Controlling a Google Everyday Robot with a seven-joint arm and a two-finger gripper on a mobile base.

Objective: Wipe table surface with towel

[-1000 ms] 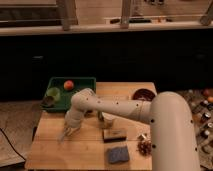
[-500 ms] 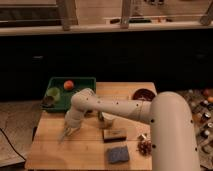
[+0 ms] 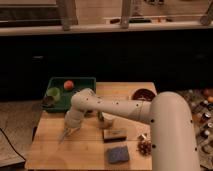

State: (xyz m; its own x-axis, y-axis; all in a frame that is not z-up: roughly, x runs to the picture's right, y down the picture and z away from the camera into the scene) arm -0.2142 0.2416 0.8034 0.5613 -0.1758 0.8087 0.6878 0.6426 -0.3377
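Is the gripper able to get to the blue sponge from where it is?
Probably yes. The gripper is at the table's left side, shut; bare wood lies between it and the sponge.

Arm [image 3: 120, 107] stretched left, bent downward; tool [image 3: 65, 134] closed, low at left.

Matt, light wooden table surface [image 3: 85, 145] with plank grain; on it a smooth green plastic tray [image 3: 75, 82] and a porous blue-grey sponge [image 3: 118, 154]. The shut gripper [image 3: 65, 136], low over the table's left side, and its arm have smooth, off-white, slightly glossy plastic shells.
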